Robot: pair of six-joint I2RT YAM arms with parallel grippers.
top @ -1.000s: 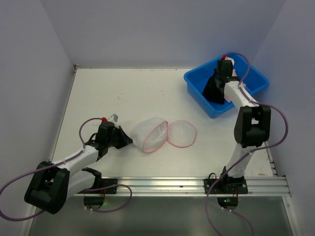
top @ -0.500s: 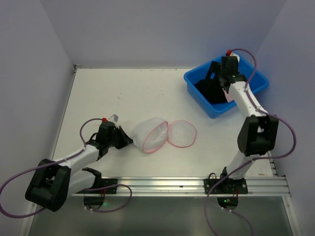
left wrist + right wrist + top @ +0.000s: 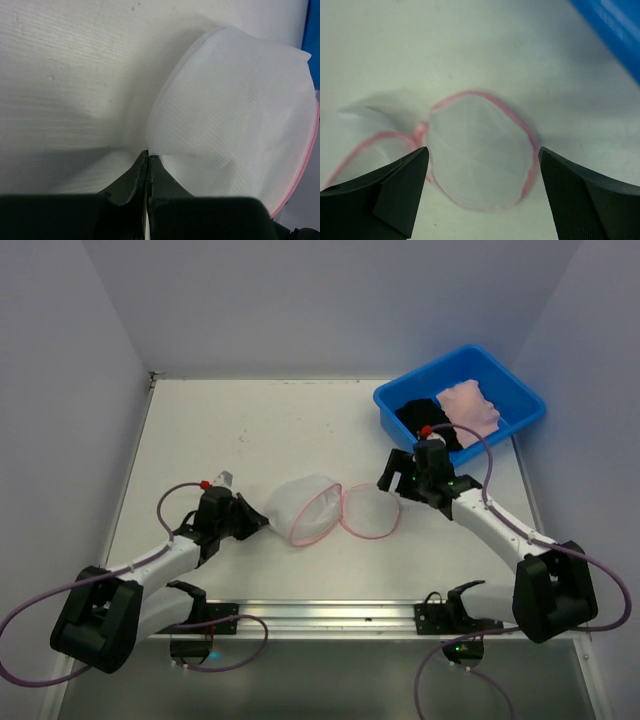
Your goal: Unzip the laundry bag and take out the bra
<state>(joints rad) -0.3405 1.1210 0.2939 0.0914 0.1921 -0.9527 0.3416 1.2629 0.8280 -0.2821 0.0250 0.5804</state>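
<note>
The laundry bag (image 3: 303,506) lies unzipped mid-table, a white mesh pouch with pink trim, and its round lid flap (image 3: 370,512) lies flat to its right. My left gripper (image 3: 256,524) is shut on the bag's left edge; in the left wrist view its tips (image 3: 148,154) pinch the mesh of the bag (image 3: 235,100). My right gripper (image 3: 393,478) hangs open just above the flap's right side. In the right wrist view its jaws (image 3: 482,150) stand wide on either side of the flap (image 3: 480,155), holding nothing. The black bra (image 3: 422,417) lies in the blue tub (image 3: 525,405).
A pink garment (image 3: 470,403) lies in the tub beside the bra. The tub stands at the back right corner of the table. Walls close in on the left, back and right. A metal rail (image 3: 350,615) runs along the near edge.
The right gripper opened and left the black bra in the tub. It then swung down and left to hover over the lid flap. The left gripper has kept its hold.
</note>
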